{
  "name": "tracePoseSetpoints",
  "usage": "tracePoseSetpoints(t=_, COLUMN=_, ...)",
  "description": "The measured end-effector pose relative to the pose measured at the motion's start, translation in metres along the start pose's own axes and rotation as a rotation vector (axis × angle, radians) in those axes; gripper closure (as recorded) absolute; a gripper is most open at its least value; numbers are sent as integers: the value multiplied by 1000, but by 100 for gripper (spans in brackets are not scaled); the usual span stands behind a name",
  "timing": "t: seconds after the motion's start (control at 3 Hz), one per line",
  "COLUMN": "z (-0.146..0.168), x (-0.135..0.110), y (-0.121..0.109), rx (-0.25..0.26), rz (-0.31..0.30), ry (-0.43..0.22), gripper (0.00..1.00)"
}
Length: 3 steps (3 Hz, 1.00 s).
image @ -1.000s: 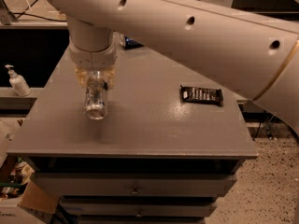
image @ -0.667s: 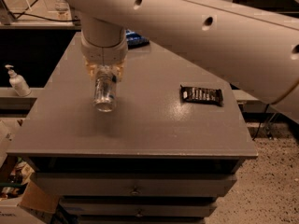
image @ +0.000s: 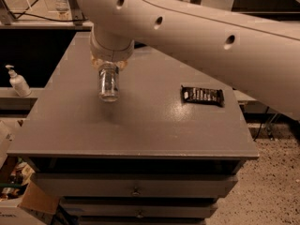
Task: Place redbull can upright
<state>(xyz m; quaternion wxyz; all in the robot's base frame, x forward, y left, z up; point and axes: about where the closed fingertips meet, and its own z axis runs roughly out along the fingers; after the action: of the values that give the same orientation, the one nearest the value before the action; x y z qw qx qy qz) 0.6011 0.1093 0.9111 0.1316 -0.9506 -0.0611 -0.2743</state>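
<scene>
The redbull can (image: 108, 84) is a slim silver-grey can. It hangs from my gripper (image: 108, 68) over the left middle of the grey table (image: 140, 135). The gripper is shut on the can's upper part, under the thick white wrist. The can's free end points down and slightly toward the camera. It looks held a little above the tabletop, with a faint shadow below it. My white arm crosses the top of the view from the right.
A black snack packet (image: 202, 95) lies flat on the right side of the table. A white pump bottle (image: 18, 82) stands on a lower shelf at the left. Drawers sit under the table's front edge, and a cardboard box (image: 28, 200) is at the lower left.
My gripper has moved right and toward the back of the table with the can in it. The can now hangs closer to vertical.
</scene>
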Motion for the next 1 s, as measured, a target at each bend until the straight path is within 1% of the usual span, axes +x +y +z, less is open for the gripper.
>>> tracePoseSetpoints(t=0.33, z=6, x=22, y=-16, rx=92, rz=-56, ry=103, gripper=100)
tracePoseSetpoints(t=0.67, z=10, x=36, y=-32, rx=233, rz=-111, ry=177, gripper=100)
tracePoseSetpoints(t=1.0, z=4, x=45, y=-40, rx=267, rz=-184, ry=232, gripper=100)
